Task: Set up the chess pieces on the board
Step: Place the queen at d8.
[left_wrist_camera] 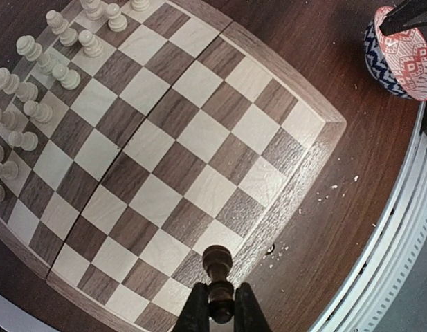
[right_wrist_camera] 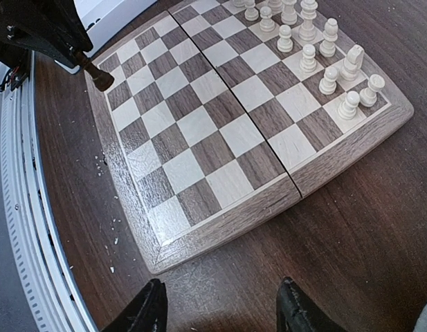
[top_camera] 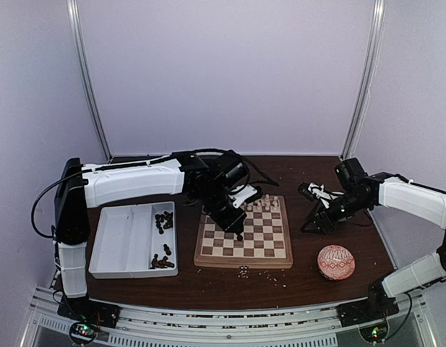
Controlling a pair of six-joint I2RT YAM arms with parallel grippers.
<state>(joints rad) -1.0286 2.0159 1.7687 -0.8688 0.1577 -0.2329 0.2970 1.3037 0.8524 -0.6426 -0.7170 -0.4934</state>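
Views differ in what they give. From above, the board [top_camera: 243, 238] lies on the dark tabletop [top_camera: 309, 282] between the two arms. The cream-white pieces [top_camera: 263, 204] crowd its far edge, and the dark pieces [top_camera: 163, 220] lie in two clusters at the right side of a white tray [top_camera: 118, 246] just left of the board. That view hides the left grip, because the arm's black wrist covers it above the board's left part.

The left wrist camera settles it: the left pincer [left_wrist_camera: 219, 311] is pressed together on the upper end of one dark piece [left_wrist_camera: 217, 263]. It holds the piece upright over the squares at the board's edge. Whether the piece touches the wood I cannot tell.

The right wrist camera shows the same piece from the side. It also shows the right pincer [right_wrist_camera: 220, 311] partly open with nothing between its fingers, over bare tabletop just off the board's border.

Only the wrist views separate the white men into two ragged rows; from above they blur together. The tray's dividers are hard to make out.

A patterned bowl [top_camera: 336, 262] sits to the right of the board. It looks almost like a ball from above and is cut off at the corner of the left wrist view. Pale crumbs [top_camera: 243, 272] speckle the tabletop by the board's near edge, too small to tell more.
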